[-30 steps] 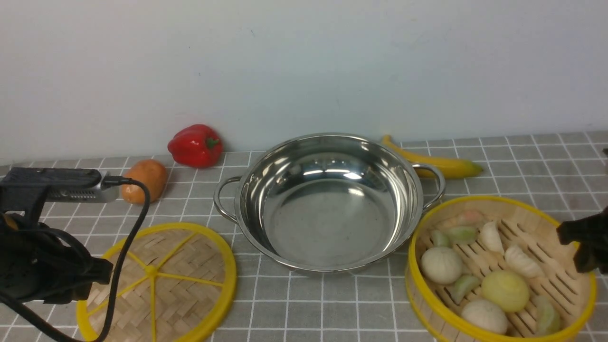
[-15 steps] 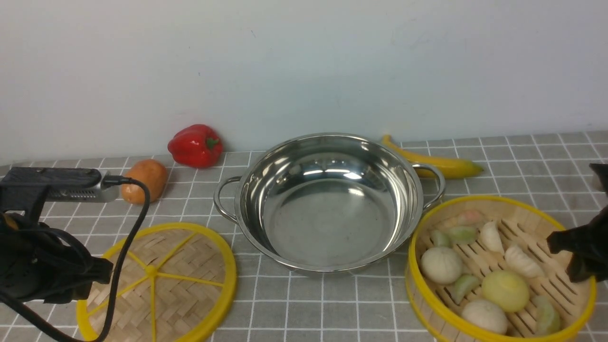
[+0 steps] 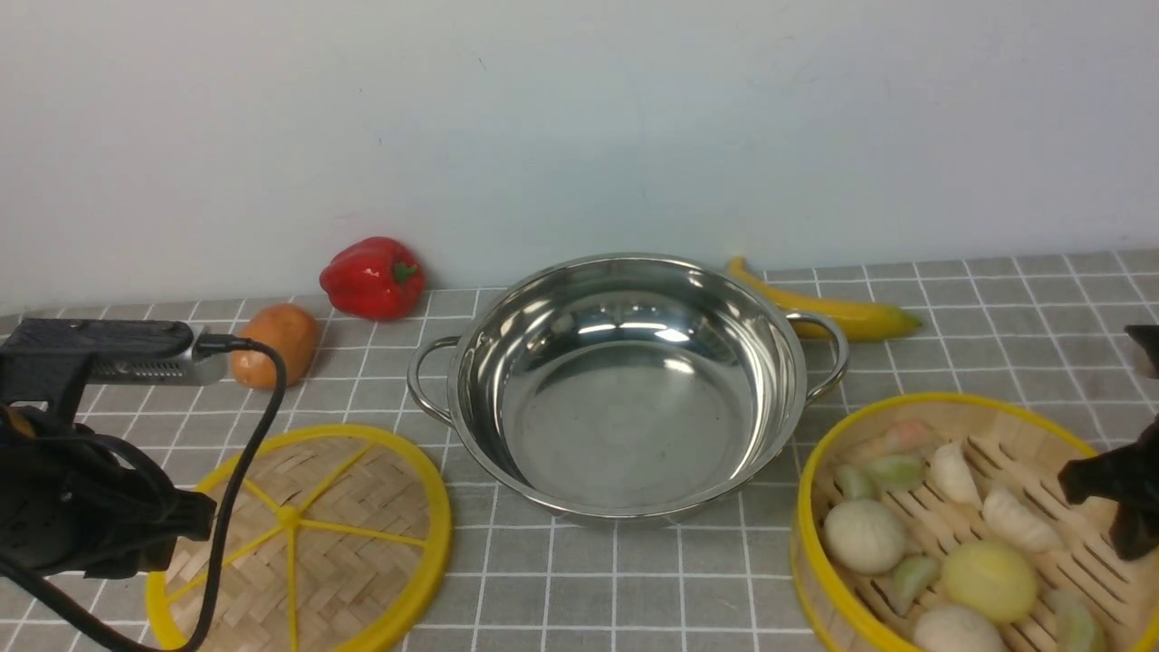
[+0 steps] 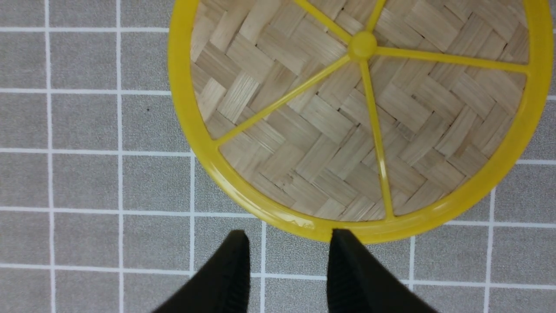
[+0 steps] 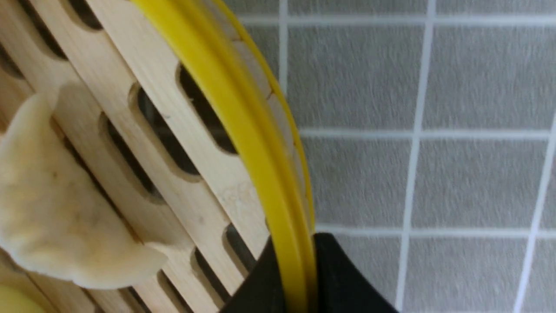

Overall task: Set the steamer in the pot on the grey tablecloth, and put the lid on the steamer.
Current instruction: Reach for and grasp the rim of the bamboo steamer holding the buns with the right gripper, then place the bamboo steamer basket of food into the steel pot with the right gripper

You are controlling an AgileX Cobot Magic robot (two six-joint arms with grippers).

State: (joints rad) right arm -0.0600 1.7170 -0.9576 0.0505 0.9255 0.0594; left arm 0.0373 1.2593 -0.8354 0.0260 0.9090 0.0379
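The steamer point(image 3: 951, 397), holding buns and dumplings, is at the front right of the grey tablecloth point(image 3: 996, 317), beside the pot. My right gripper point(image 3: 1114, 493) is shut on the steamer's yellow rim point(image 5: 226, 87), one finger inside and one outside point(image 5: 295, 261). The shiny empty pot point(image 3: 625, 426) stands in the middle. The lid point(image 3: 344, 534) lies flat at the front left. My left gripper point(image 4: 289, 241) is open and empty above the cloth, at the edge of the lid point(image 4: 330, 117), one fingertip point(image 4: 343, 239) overlapping its rim.
A red pepper point(image 3: 373, 276) and a brown potato point(image 3: 276, 344) lie at the back left. A banana point(image 3: 842, 312) lies behind the pot's right handle. A pale wall closes off the back. A white bun point(image 3: 865, 534) and other food fill the steamer.
The steamer, held by my right gripper, has shifted right and toward the front edge, away from the pot. The left arm and the lid have not moved.
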